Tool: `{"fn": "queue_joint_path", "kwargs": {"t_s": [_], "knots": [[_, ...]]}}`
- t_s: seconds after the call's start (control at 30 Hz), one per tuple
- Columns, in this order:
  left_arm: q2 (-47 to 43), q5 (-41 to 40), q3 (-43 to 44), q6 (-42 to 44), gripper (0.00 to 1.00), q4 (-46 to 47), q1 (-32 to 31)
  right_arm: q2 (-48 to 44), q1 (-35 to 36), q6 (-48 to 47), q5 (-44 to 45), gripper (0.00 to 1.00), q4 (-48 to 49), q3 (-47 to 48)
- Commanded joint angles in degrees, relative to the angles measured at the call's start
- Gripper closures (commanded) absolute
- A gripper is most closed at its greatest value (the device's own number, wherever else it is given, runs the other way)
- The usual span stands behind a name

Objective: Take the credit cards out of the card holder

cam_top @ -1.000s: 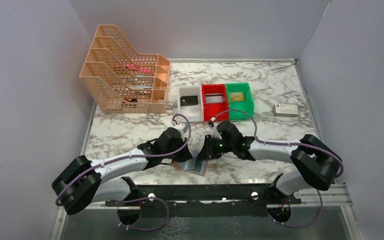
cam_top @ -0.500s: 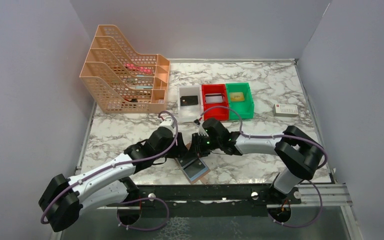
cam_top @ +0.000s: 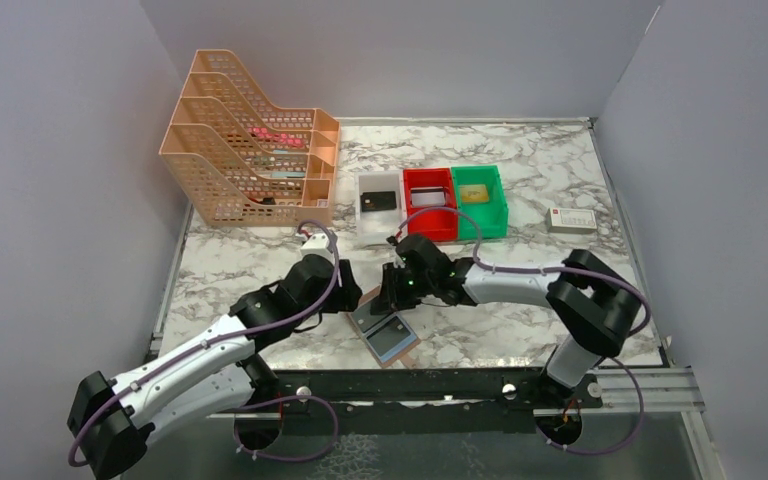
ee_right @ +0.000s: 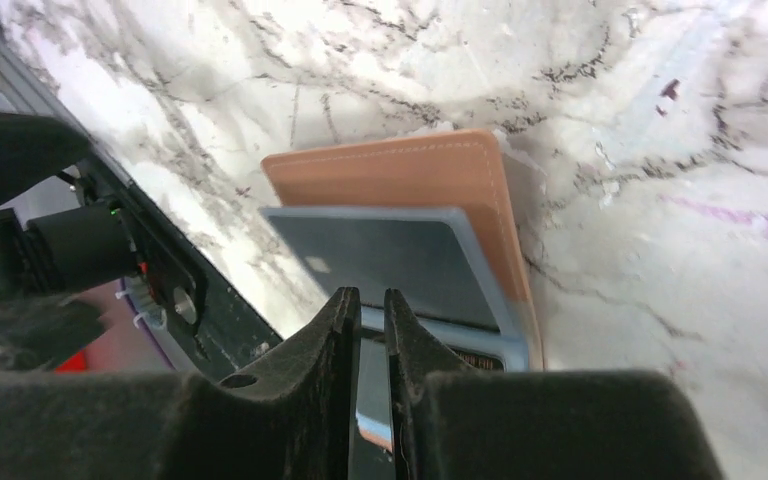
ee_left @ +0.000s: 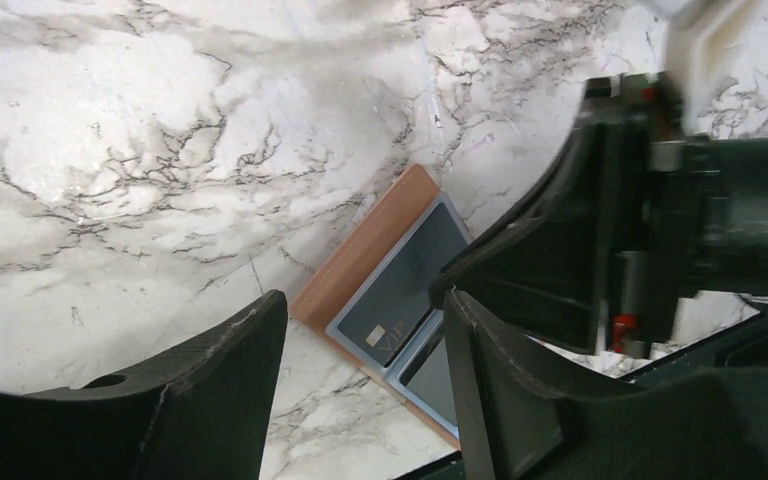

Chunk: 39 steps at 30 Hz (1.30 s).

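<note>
holder: The holder (cam_top: 392,340) lies spread open and flat just inside the counter's (cam_top: 520,180) near edge, about midway along it, with its tan cover (ee_right: 410,170) against the marble and its pale blue panels facing up.
card: A dark card (ee_left: 400,285) sits in the panel farther from the near edge. It is marked VIP and its face shows through the panel's framed window, partly hidden by the right gripper.
left gripper: The left gripper (ee_left: 365,300) has its fingers spread wide. It hangs over the holder's left side and holds nothing.
right gripper: The right gripper's (ee_right: 368,300) fingers are almost together at the card's (ee_right: 380,255) edge. Only a pale sliver shows in the gap, and I cannot tell whether they have actually caught the card.
handling, card: It is probably light, thin, stiff and slick. Lying flush, it offers only its edge, so the best hold is likely a short edge or a corner, sliding it along the slot.
handling, holder: It looks soft and light, so it may drag along with the card unless it is pinned at a bare panel or on the tan border.
</note>
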Motion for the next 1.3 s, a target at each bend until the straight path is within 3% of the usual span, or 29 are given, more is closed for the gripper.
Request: {"fn": "queue_joint_path", "kwargs": {"t_s": [0.0, 0.17, 0.3, 0.5, 0.7, 0.87, 1.27], "knots": [[2.39, 4.61, 0.01, 4.25, 0.38, 3.46, -0.09, -8.78, 0.34, -0.62, 6.55, 0.79, -2.63, -3.02], [8.44, 10.37, 1.29, 7.79, 0.38, 8.05, -0.1, -14.22, 0.77, 0.64, -1.8, 0.79, 3.63, -10.84], [13.19, 8.73, 2.91, 7.91, 0.38, 7.43, -0.11, -15.42, 5.61, 0.91, -3.23, 0.78, 6.57, -13.94], [15.69, -0.18, 4.91, 2.16, 0.37, 1.55, 1.55, -13.68, 15.67, 0.39, 10.46, 0.77, 3.78, -10.89], [12.2, 0.95, 2.93, -0.69, 0.31, 1.38, 6.5, -5.87, 22.11, -3.92, 16.86, 0.77, -0.62, -2.83], [10.28, 3.04, 2.09, -0.7, 0.3, 1.86, 7.98, -1.81, 22.98, -3.55, 20.89, 0.78, -4.05, -0.52], [7.91, 5.35, 0.86, -0.53, 0.3, 4.26, 8.08, -1.97, 22.18, -0.07, 37.46, 0.8, -19.1, -2.01]]}}
